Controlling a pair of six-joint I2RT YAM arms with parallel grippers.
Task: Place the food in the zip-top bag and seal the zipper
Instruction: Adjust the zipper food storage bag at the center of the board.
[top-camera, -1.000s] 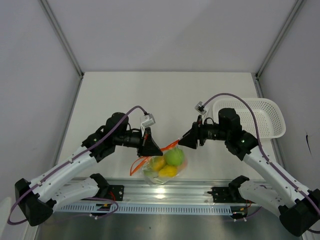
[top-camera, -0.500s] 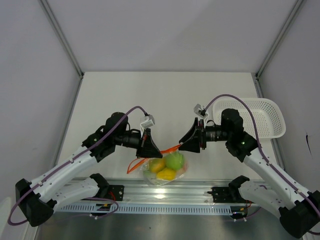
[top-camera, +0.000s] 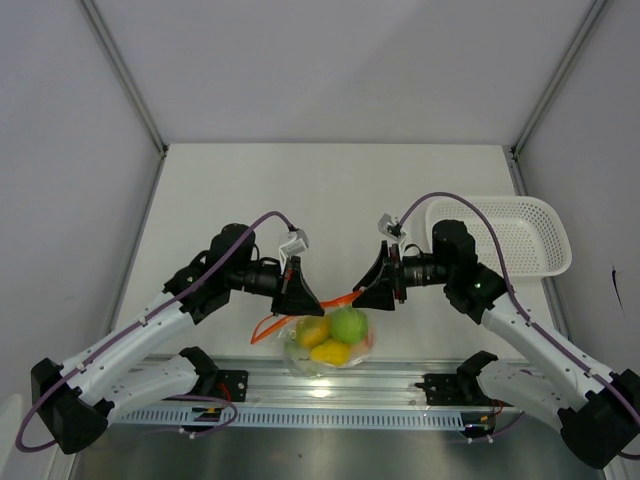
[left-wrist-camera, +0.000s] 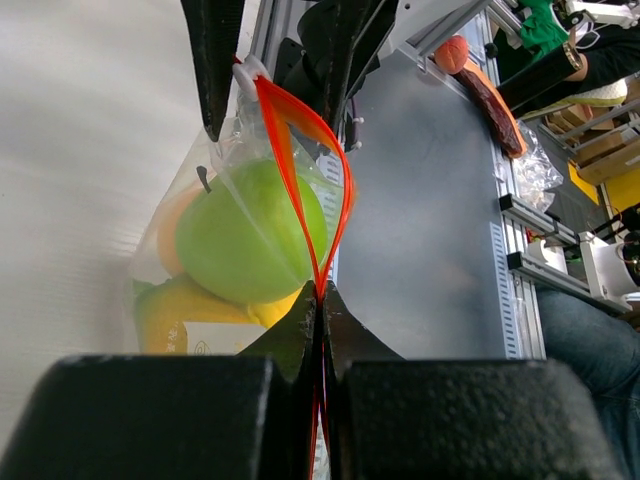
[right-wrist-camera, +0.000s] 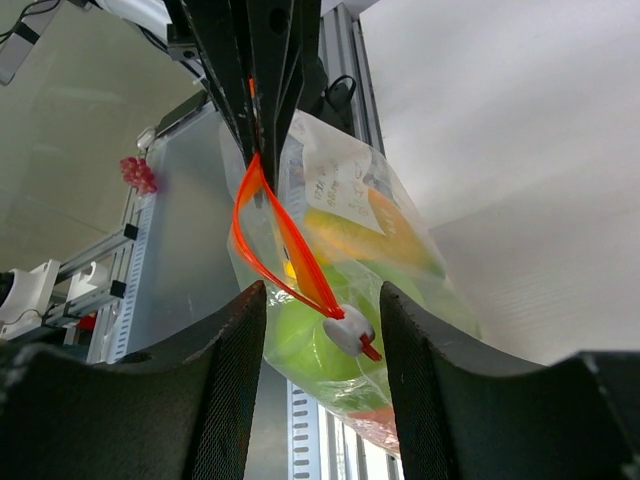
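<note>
The clear zip-top bag (top-camera: 325, 345) hangs at the table's near edge. It holds a green apple (top-camera: 348, 324), a yellow fruit (top-camera: 331, 351) and an orange fruit (top-camera: 313, 331). My left gripper (top-camera: 301, 297) is shut on the orange-red zipper (top-camera: 300, 313); in the left wrist view the strip (left-wrist-camera: 300, 180) runs into the closed fingertips (left-wrist-camera: 322, 292), with the apple (left-wrist-camera: 245, 235) behind. My right gripper (top-camera: 378, 287) is open. In the right wrist view the zipper's white slider (right-wrist-camera: 350, 328) sits between its fingers (right-wrist-camera: 235, 370), untouched, and the zipper (right-wrist-camera: 285, 235) bows open in a loop.
A white mesh basket (top-camera: 530, 235) stands at the table's right edge. The aluminium rail (top-camera: 330, 385) with both arm bases runs just below the bag. Off-table clutter shows in the left wrist view (left-wrist-camera: 480, 80).
My right gripper has moved a little left, closing in around the slider. The bag has sagged slightly lower and left. My left gripper keeps its hold.
</note>
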